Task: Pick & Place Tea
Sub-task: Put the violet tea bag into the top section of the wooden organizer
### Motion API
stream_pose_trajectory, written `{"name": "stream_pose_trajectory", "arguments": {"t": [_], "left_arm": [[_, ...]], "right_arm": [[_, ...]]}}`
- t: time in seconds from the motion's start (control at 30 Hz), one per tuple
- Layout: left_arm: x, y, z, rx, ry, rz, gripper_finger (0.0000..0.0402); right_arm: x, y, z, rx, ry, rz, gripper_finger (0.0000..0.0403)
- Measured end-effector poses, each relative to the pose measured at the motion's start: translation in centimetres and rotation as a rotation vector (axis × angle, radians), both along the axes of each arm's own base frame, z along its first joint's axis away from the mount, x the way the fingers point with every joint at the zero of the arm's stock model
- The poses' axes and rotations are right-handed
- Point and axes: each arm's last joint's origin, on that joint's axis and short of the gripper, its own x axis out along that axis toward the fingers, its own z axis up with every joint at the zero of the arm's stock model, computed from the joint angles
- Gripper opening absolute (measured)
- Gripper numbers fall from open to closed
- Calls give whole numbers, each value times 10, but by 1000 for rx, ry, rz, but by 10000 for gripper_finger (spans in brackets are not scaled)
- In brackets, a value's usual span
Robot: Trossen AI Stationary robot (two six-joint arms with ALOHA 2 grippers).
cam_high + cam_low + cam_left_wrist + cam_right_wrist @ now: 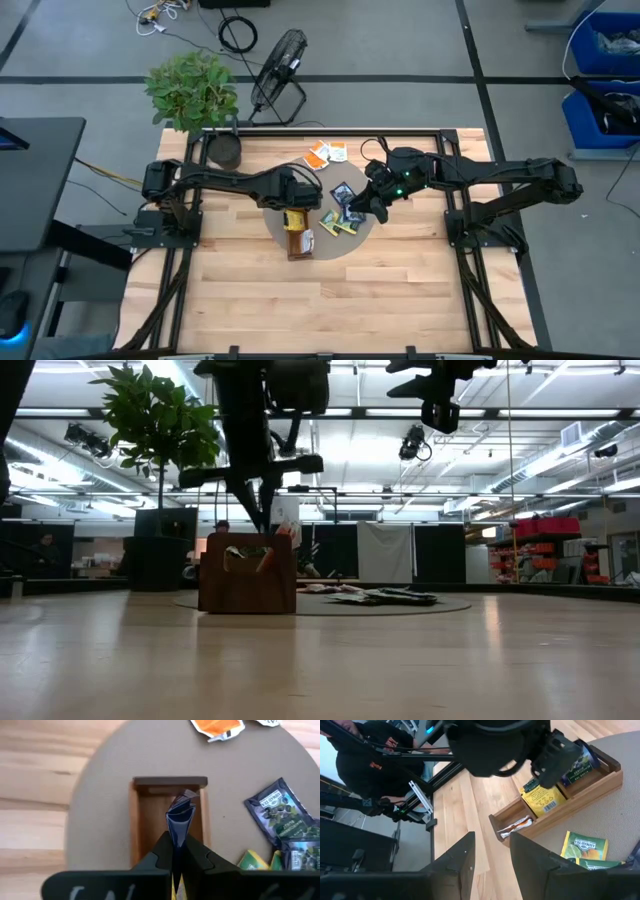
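Note:
A long brown wooden tray (298,238) lies on a round grey mat (365,238). My left gripper (177,862) hangs over the tray's far end, shut on a dark blue tea sachet (180,817). The tray holds a yellow sachet (542,797) and an orange-and-white one (515,827). Loose on the mat lie dark blue sachets (345,196) and yellow-green sachets (340,224). Orange-and-white sachets (325,153) lie at the mat's far edge. My right gripper (492,857) stands open and raised to the right of the tray, with nothing between its fingers. My left gripper pinches the dark blue sachet between its two fingers (200,857), by the end (176,840) nearest the gripper. The fingers slant down from above. The sachet stands edge-on, and its free end (580,762) reaches into the tray's far compartment. I cannot tell whether it touches the bottom.
A potted plant (195,90) stands at the table's far left corner, and a fan (280,65) stands on the floor behind it. Black frame rails (470,215) run along both table sides. Bare wood (330,300) stretches toward the near edge.

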Motion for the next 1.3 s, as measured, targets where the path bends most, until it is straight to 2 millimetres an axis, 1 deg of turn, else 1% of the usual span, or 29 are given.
{"name": "stream_pose_trajectory", "arguments": {"t": [0.13,0.23,0.37,0.53,0.7,1.1,1.3], "left_arm": [[3,0,-3,-2,-10,7,16],[2,1,-5,-3,10,10,16],[0,2,-12,-6,59,13,16],[2,2,-15,-14,60,27,22],[1,2,-16,-16,67,34,51],[-1,2,-16,-16,93,34,136],[-2,6,-16,-17,94,47,165]], "right_arm": [[0,0,0,0,0,0,130],[0,0,0,0,0,0,130],[0,0,0,0,0,0,130],[0,0,0,0,0,0,130],[0,0,0,-3,1,2,130],[0,0,-1,-1,9,2,130],[0,0,-1,0,9,1,130]]}}
